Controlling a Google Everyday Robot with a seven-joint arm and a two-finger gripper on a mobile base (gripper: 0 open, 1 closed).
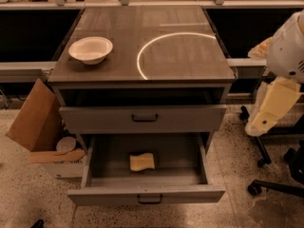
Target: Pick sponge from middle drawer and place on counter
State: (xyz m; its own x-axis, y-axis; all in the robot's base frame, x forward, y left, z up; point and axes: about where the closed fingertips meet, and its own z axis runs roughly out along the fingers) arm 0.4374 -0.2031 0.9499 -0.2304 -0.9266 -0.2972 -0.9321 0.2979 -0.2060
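Note:
The pale yellow sponge (142, 162) lies flat near the middle of the open middle drawer (147, 194), which is pulled out at the bottom of the cabinet. The counter (180, 42) is the dark wood-grain top with a bright white arc. My arm (278, 103) shows as white and cream segments at the right edge, beside the cabinet and well away from the sponge. My gripper is in view.
A white bowl (90, 49) sits on the counter's left side. The taller-fronted drawer (142, 118) above is slightly out. An open cardboard box (40, 127) stands on the floor at the left. Chair wheels (266, 175) are on the floor at the right.

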